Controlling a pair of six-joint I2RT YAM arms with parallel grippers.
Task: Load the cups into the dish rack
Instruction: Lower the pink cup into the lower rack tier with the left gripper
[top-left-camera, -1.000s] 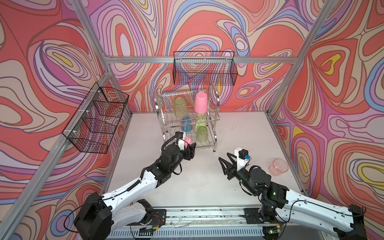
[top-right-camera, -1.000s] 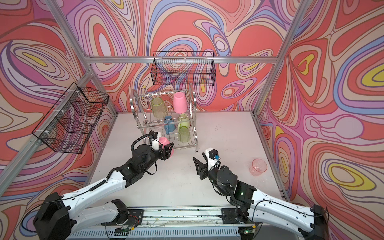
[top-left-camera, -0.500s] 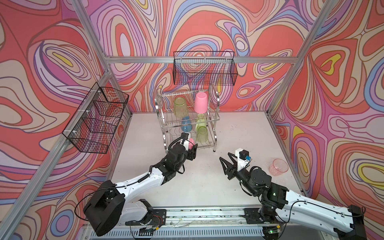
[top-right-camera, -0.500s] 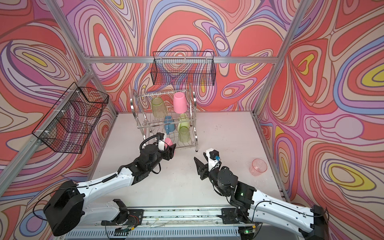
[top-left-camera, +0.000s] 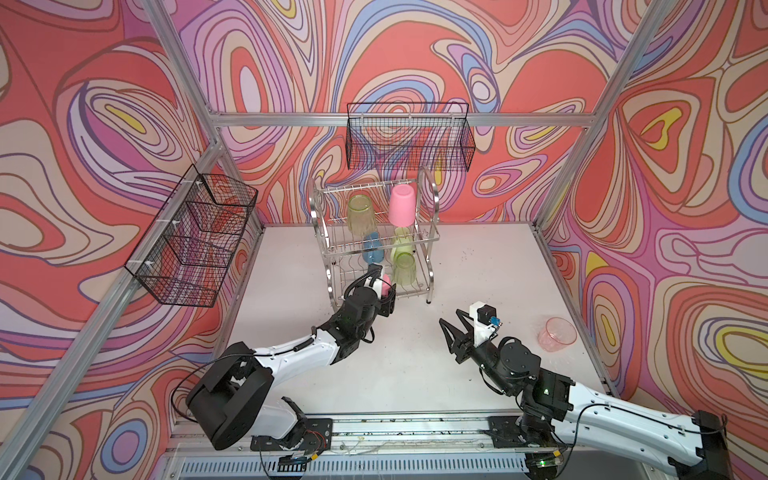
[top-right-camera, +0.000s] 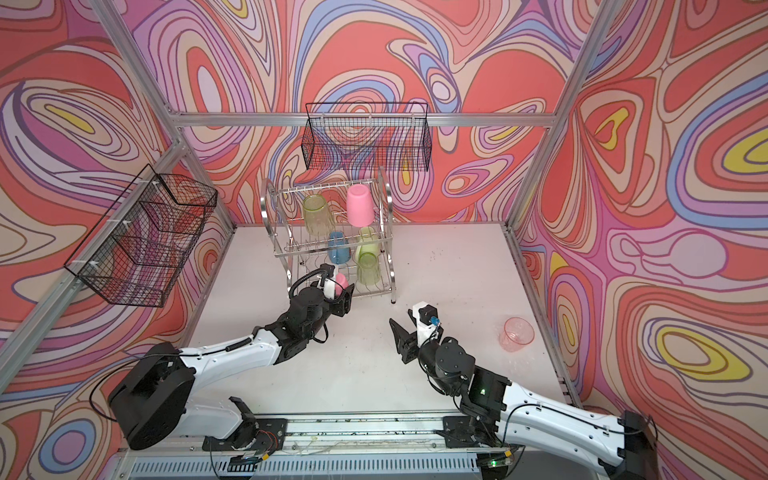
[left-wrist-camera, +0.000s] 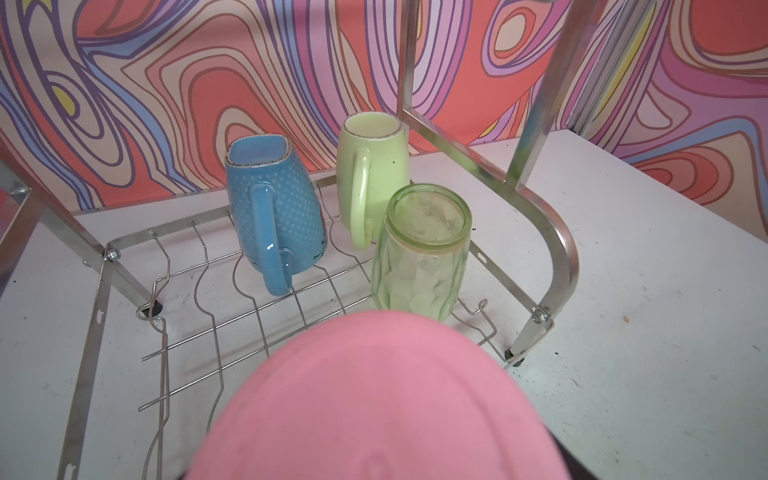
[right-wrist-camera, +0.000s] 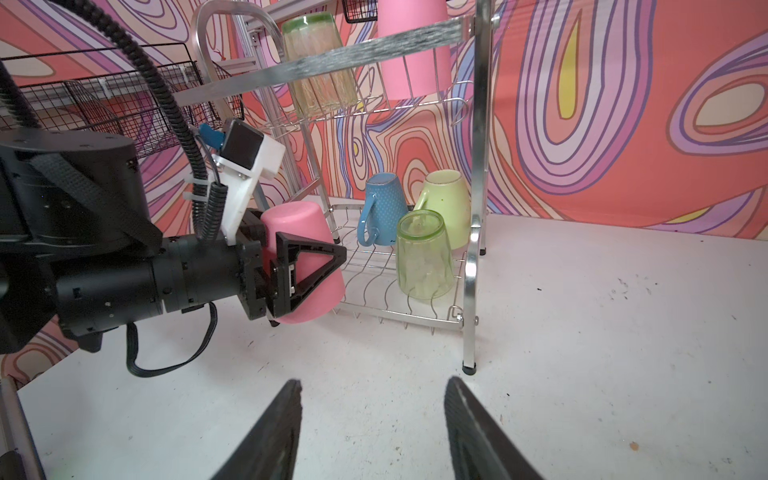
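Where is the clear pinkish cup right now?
In both top views the clear pinkish cup sits on the table's right side near the wall, apart from the dish rack and right of the open right gripper.

Both top views look down from high in front toward the back wall (top-left-camera: 395, 83), sharing the whole table (top-left-camera: 478, 257) and dish rack (top-left-camera: 430, 282). The left wrist camera peers over a pink cup (left-wrist-camera: 374, 395) into the rack's lower shelf from very near. The right wrist camera views the same shelf from low and farther back.
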